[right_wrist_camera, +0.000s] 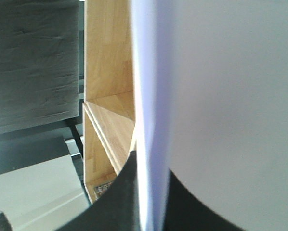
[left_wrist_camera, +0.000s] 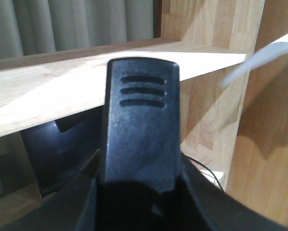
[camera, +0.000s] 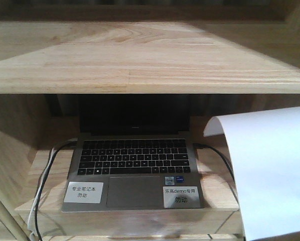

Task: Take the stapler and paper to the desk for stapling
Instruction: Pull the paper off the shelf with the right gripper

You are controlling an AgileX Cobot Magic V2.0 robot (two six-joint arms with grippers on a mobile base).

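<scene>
Pale wood shelf (camera: 150, 65) boards fill the view. Smooth black stapler (left_wrist_camera: 141, 120), ridged on top, stands pinched in the left claw (left_wrist_camera: 141, 195). Thin white paper (camera: 275, 175), curled over at right, is pinched by the right claw (right_wrist_camera: 151, 204).

front camera facing laptop (camera: 135, 170), wrist cameras close, sharing paper (camera: 275, 175)

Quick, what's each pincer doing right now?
Left pincer: closed, holding the stapler.
Right pincer: closed, holding the paper.
</scene>
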